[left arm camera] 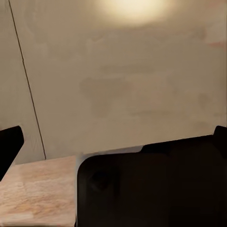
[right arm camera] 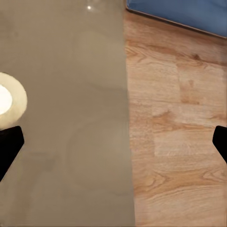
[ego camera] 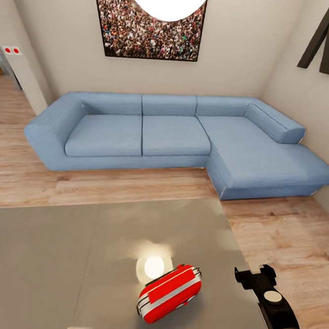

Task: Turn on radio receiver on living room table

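Glossy table [ego camera: 53, 254] holds radio [ego camera: 170, 293] just left of right fingers [ego camera: 254, 275] (apart, empty).

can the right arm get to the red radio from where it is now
Probably yes. The right gripper hovers over the table edge just beside the radio receiver, with nothing standing between them; its fingers look spread open.

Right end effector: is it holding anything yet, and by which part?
Nothing. The right end effector is open beside the radio receiver, not touching it.
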Tool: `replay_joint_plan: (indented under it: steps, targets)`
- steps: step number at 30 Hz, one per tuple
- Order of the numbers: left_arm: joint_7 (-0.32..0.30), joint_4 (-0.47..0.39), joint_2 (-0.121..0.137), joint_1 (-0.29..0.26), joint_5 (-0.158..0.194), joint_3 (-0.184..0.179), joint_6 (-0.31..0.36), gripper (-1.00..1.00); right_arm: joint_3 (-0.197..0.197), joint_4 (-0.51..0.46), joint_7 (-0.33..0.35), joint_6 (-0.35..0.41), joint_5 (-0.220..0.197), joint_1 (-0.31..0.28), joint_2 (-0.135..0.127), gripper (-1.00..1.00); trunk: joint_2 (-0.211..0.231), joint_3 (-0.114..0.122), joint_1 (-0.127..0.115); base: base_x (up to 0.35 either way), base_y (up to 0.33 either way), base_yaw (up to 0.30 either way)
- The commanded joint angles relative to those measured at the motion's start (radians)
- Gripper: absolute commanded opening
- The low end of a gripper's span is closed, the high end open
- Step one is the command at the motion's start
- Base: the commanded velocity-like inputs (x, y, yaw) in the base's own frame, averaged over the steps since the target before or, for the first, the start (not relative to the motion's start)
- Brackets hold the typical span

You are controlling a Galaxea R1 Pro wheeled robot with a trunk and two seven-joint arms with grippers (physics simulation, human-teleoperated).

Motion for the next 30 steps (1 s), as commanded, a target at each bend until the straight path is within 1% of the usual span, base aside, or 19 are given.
replay_joint_plan:
  steps: [1, 6, 18, 19, 21, 23, 26, 30]
  targets:
    - [0.000, 0.000, 0.000, 0.000, 0.000, 0.000, 0.000, 1.00, 0.000, 0.000, 0.000, 0.000, 0.000, 0.000, 0.000, 1.00, 0.000, 0.000, 0.000, 0.000, 0.000, 0.263]
    - [0.000, 0.000, 0.001, 0.000, 0.000, 0.000, 0.000, 1.00, 0.002, 0.000, 0.003, -0.001, -0.001, 0.000, 0.000, 1.00, 0.000, -0.002, 0.000, 0.000, 0.000, 0.256]
    - [0.000, 0.000, 0.000, 0.000, 0.000, 0.000, 0.000, 1.00, 0.008, 0.000, 0.008, 0.000, -0.003, 0.000, -0.004, 1.00, 0.000, -0.003, 0.000, 0.000, 0.000, 0.017]
    - [0.000, 0.000, 0.000, 0.000, 0.000, 0.000, 0.000, 1.00, 0.010, 0.000, 0.008, 0.000, -0.003, 0.000, -0.004, 1.00, 0.000, -0.003, 0.000, 0.000, 0.000, 0.001]
    - [0.000, 0.000, 0.000, 0.000, 0.000, 0.000, 0.000, 1.00, 0.027, 0.000, 0.007, 0.001, -0.002, 0.000, -0.005, 1.00, 0.000, -0.003, 0.000, 0.000, 0.000, 0.000]
    - [0.000, 0.000, 0.000, 0.000, 0.000, 0.000, 0.000, 1.00, 0.057, 0.000, 0.005, 0.002, 0.000, 0.000, -0.004, 1.00, 0.000, -0.003, 0.000, 0.000, 0.000, 0.000]
    - [0.000, 0.000, 0.000, 0.000, 0.000, 0.000, 0.000, 1.00, 0.068, 0.000, 0.004, -0.005, 0.000, 0.000, -0.003, 1.00, 0.000, -0.003, 0.000, 0.000, 0.000, 0.000]
    - [0.000, 0.000, 0.001, 0.000, 0.001, 0.000, 0.000, 1.00, 0.065, -0.002, -0.003, -0.013, 0.000, 0.000, -0.001, 1.00, 0.000, -0.003, 0.000, 0.000, 0.000, 0.000]
